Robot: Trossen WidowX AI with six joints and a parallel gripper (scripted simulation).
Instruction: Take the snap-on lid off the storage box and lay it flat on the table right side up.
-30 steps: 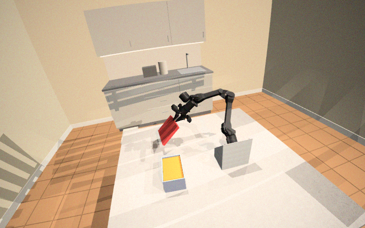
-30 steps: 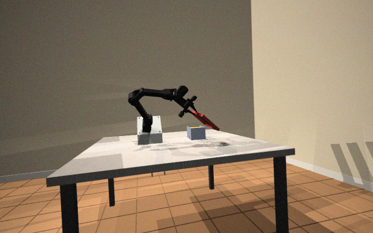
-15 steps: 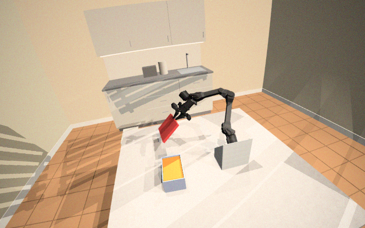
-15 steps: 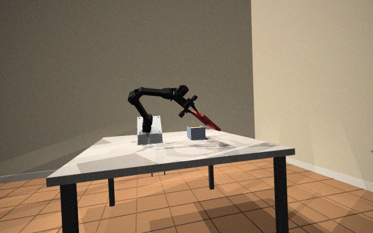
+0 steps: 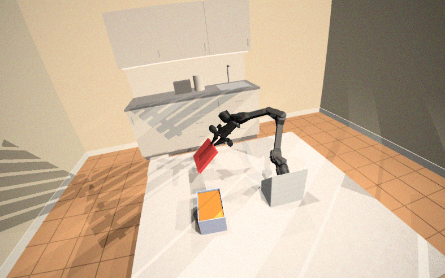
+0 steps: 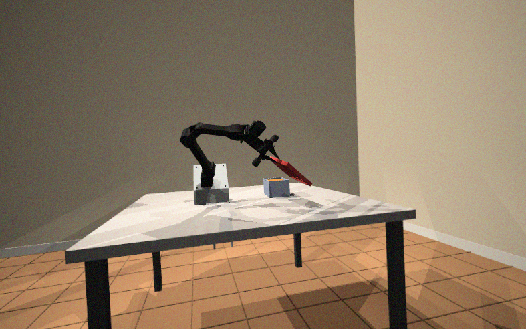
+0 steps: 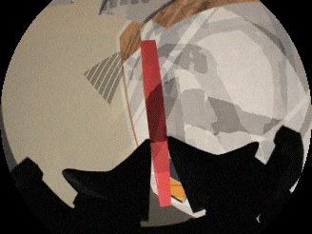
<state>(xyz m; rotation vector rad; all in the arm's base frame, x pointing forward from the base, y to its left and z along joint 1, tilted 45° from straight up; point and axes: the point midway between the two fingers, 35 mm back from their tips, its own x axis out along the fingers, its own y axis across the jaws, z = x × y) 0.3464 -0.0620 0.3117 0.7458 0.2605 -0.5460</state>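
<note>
The red lid (image 5: 206,156) (image 6: 292,171) (image 7: 155,95) hangs in the air above the table, steeply tilted, its far end pointing down. My gripper (image 5: 212,142) (image 6: 273,158) (image 7: 158,141) is shut on the lid at its upper edge. In the wrist view the lid shows edge-on between the dark fingers. The blue-grey storage box (image 5: 212,225) (image 6: 277,188) stands upright on the table, open at the top, with an orange interior (image 7: 177,189). In the top view the lid is farther back than the box and apart from it.
The white table (image 5: 268,241) (image 6: 166,221) carries the box and the arm's base. A grey-white block (image 5: 288,189) (image 6: 211,196) stands at the arm's base, to the right of the box in the top view. A kitchen counter (image 5: 168,100) stands behind the table's back edge.
</note>
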